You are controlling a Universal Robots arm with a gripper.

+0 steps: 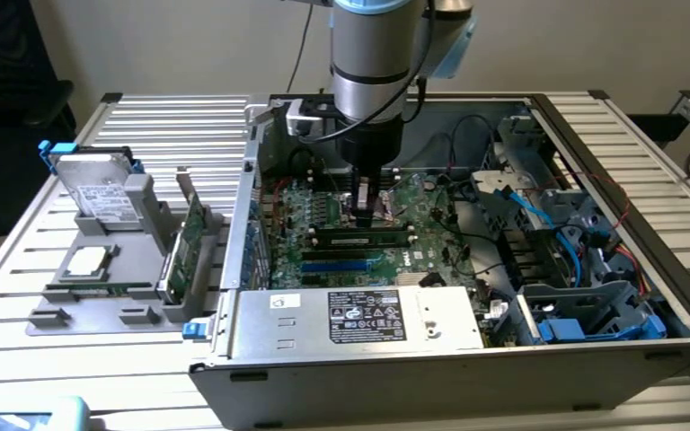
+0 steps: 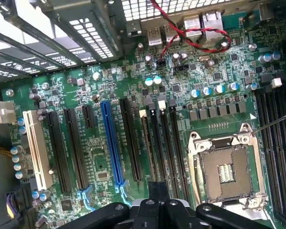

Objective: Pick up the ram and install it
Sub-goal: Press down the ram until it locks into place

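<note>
**A:** Where is the ram (image 1: 362,239)?

**B:** Directly under the claw (image 1: 367,214), lying along a memory slot on the motherboard (image 1: 431,205) inside the open case (image 1: 465,359). The claw is clenched, with its tips at the stick's upper edge. Whether it pinches that edge or only bears down on it cannot be told.

**A:** How would the stick handle?

**B:** By its look it is light, thin and stiff along its length, but brittle if twisted. The chips and the contact edge are best left untouched. The safest hold is probably the bare long upper edge near the middle, so that any push goes straight down and evenly into the slot. A tilted push could jam one end.

**A:** What does the exterior view offer?

**B:** It shows the stick's whole length and the arm descending into the case. Well away from the claw, it also shows the expansion card (image 1: 184,247) standing in a holder on the worktop (image 1: 177,121) outside the case.

**A:** And the wrist view?

**B:** It looks straight down past the claw's dark fingers (image 2: 178,212) onto the board. The empty processor socket (image 2: 226,164) is close to one side of the claw. A blue slot (image 2: 112,143) and a white slot (image 2: 35,148) lie farther off to the other side. The alignment of the rows is clearer here, though the stick itself is hard to pick out edge-on.
</note>
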